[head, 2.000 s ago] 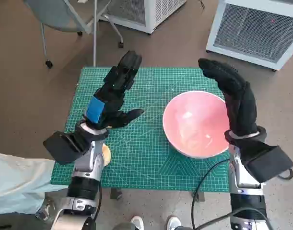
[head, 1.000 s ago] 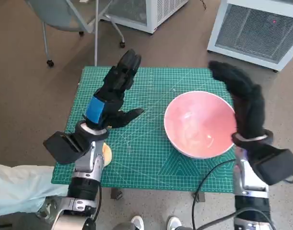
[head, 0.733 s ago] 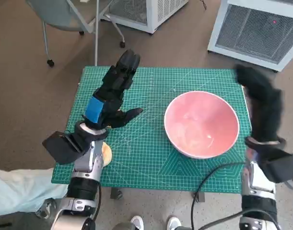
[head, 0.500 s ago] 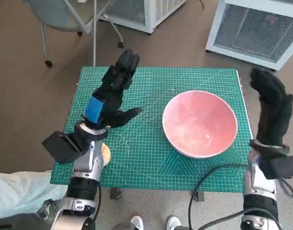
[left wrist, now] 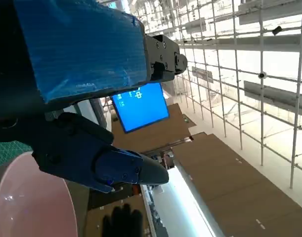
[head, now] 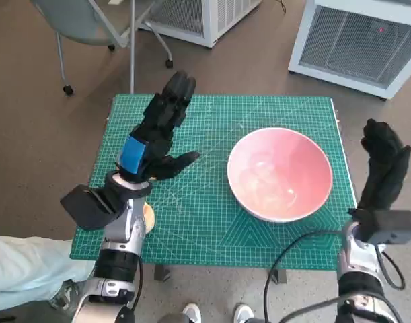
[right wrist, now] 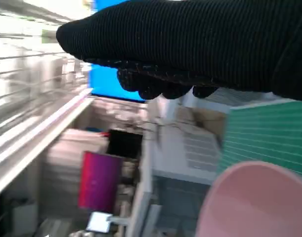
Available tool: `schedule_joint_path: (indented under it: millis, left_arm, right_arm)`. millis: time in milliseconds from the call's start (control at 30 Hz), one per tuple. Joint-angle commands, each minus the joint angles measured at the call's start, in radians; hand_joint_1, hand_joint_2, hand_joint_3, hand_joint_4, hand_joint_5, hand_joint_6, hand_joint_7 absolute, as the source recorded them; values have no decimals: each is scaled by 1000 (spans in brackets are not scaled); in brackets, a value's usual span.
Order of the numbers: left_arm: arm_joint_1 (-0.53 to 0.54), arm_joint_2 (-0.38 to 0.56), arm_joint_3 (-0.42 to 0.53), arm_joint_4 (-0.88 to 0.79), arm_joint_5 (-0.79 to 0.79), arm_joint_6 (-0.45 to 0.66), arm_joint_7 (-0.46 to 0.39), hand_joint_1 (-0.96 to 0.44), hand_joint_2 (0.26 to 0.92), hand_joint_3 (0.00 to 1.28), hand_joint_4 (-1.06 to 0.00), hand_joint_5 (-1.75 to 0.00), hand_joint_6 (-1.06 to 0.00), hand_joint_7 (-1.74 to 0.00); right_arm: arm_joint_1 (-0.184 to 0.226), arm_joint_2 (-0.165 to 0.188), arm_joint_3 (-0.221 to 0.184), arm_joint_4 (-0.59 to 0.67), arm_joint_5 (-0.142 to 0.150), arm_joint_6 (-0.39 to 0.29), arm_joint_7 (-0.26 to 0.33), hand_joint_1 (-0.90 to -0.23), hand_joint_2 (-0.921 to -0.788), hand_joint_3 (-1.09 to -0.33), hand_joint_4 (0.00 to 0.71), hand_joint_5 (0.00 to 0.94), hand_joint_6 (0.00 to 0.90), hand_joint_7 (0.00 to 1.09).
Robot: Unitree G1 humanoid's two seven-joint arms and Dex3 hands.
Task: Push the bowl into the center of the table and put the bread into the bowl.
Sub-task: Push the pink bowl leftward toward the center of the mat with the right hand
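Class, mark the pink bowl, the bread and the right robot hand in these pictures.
pink bowl [head: 279, 173], head view, on its inner bottom.
bread [head: 149, 214], head view, on the sliver showing beside the left forearm.
right robot hand [head: 383, 165], head view, on the glove's back.

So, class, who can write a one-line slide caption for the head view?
Pink bowl on the green mat, both hands, left and right, raised and empty.

Bowl on table at 3 o'clock of center; bread at 8 o'clock, near table edge under left forearm.
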Motion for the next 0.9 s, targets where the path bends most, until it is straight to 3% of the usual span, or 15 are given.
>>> schedule_joint_path:
  millis: [33,500,900]
  left_arm:
    - [0,8,3,4,-1,-6,-6,-466,921,205,-66,-2,-147,-9]
    - [2,19,7,-4,-1,0,-10,-459,921,206,-69,-2,-150,-9]
    - [19,37,15,-22,1,-3,-5,-474,921,199,-69,-1,-150,-9]
  right_arm:
    - [-7,26,-17,66,42,52,32,-622,-921,-923,218,25,96,554]
    - [-43,75,-15,119,68,161,61,-575,-921,-951,219,14,94,516]
    - [-91,132,-66,148,142,249,156,-571,-921,-946,201,1,117,444]
